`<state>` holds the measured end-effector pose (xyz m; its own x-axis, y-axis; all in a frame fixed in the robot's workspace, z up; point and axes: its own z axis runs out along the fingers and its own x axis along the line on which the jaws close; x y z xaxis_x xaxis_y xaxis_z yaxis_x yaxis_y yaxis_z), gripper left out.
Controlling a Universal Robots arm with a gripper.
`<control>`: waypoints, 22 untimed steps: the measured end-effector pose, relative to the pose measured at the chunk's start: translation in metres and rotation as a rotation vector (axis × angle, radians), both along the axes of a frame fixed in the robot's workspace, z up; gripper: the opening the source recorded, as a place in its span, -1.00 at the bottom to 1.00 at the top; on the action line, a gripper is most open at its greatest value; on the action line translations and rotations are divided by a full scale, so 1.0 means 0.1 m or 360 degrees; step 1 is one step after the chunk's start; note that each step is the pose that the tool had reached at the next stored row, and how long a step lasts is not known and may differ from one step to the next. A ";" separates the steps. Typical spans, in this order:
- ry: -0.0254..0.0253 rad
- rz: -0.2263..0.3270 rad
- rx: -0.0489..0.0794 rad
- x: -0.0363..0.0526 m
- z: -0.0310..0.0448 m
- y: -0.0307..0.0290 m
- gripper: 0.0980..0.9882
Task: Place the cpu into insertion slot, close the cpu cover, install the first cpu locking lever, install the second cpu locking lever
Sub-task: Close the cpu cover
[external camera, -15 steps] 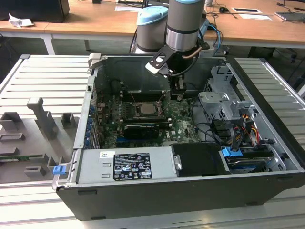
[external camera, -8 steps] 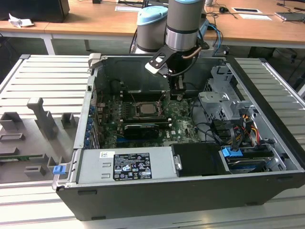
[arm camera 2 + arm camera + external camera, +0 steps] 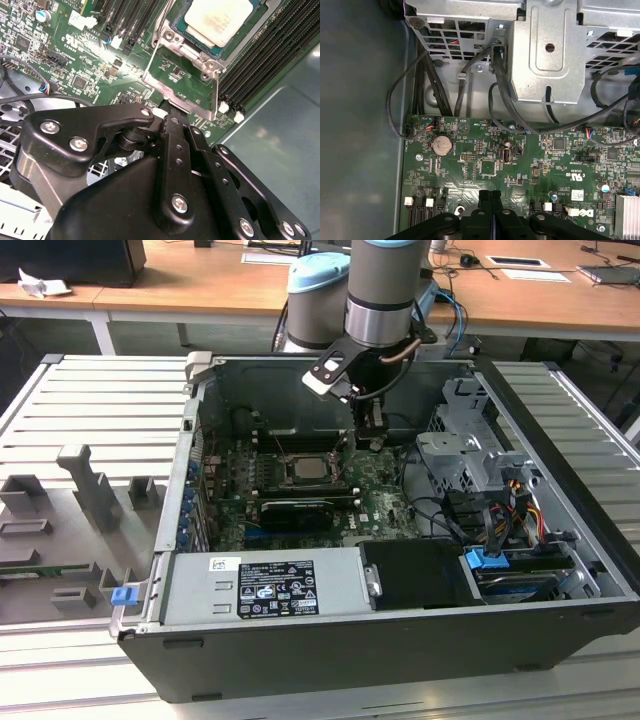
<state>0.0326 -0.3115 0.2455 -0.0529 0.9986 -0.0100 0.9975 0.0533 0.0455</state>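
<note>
The cpu (image 3: pixel 217 20), a pale tan square chip, lies in the insertion slot (image 3: pixel 170 36), which also shows in the exterior view as a dark square with a metal rim (image 3: pixel 305 472) mid-board. The cpu cover (image 3: pixel 182 97), a silver frame with a window, is swung open and stands up from the slot's edge; green board shows through it. My gripper (image 3: pixel 167 116) is shut with nothing between its fingers, its tips right by the cover's outer edge; contact is unclear. It hangs just to the exterior view's right of the slot (image 3: pixel 372 440). The joined fingers (image 3: pixel 490 197) point at the board.
A metal drive cage (image 3: pixel 470 455) with cables (image 3: pixel 505 100) stands at the exterior view's right of the gripper. A long black card (image 3: pixel 295 510) lies in front of the slot. Memory slots (image 3: pixel 260 60) flank the socket. The case walls (image 3: pixel 200 440) enclose the board.
</note>
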 end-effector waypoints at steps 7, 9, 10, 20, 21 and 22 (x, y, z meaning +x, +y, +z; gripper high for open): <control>0.00000 0.0000 0.0000 -0.018 0.000 0.000 -0.98; 0.00000 0.0000 0.0000 -0.021 0.000 0.000 -0.98; 0.00000 0.0000 0.0000 -0.023 0.000 0.000 -0.98; 0.00000 0.0000 0.0000 -0.038 0.000 0.000 -0.98; 0.00000 0.0000 0.0000 -0.040 0.000 0.000 -0.98; 0.00000 0.0000 0.0000 -0.041 0.000 0.000 -0.98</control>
